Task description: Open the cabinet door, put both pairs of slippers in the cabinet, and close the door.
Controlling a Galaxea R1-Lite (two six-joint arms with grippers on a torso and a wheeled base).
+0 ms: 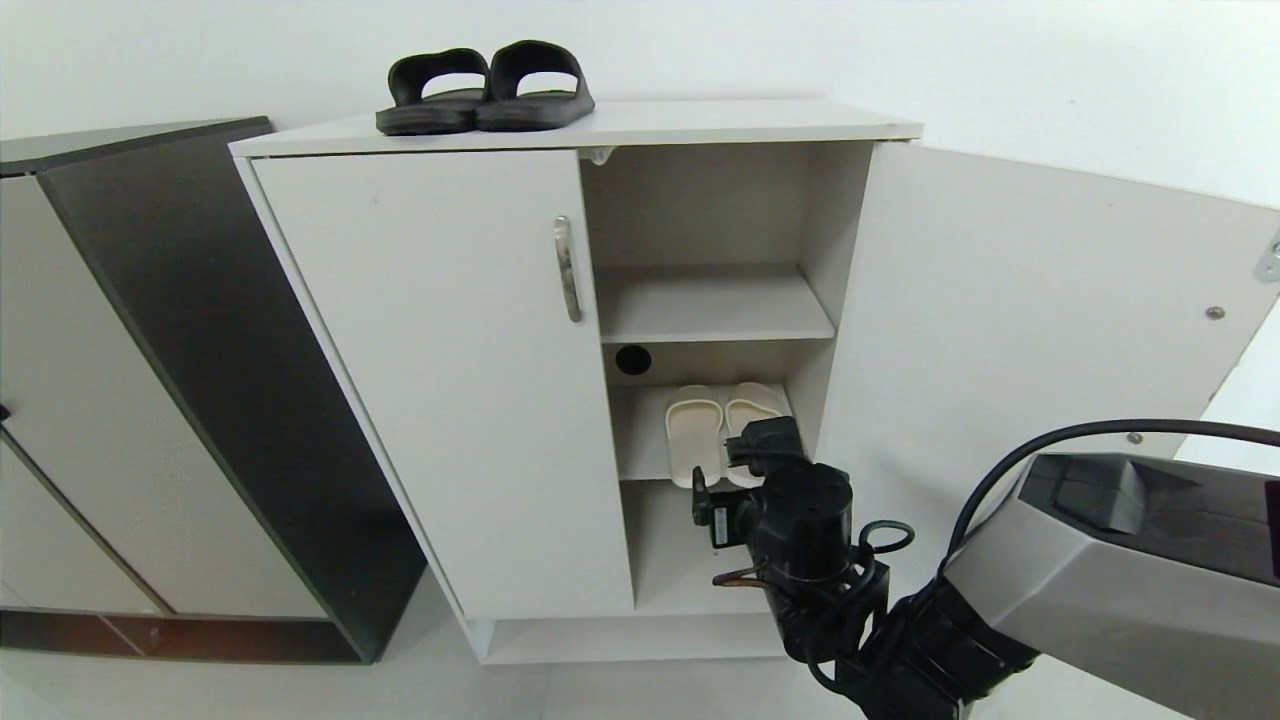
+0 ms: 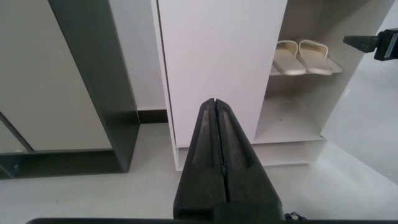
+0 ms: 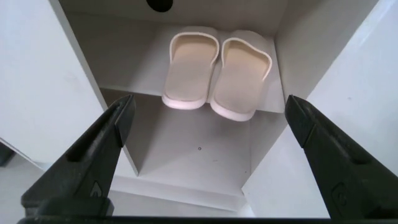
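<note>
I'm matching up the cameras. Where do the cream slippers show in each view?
Head: cream slippers on the middle shelf, right half of the cabinet.
Left wrist: same shelf, past the closed door.
Right wrist: ahead of the open right gripper.
Shared landmark: that shelf.

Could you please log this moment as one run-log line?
right door open | cream slippers on lower shelf | black slippers on cabinet top | right gripper open, empty | left gripper shut
</note>
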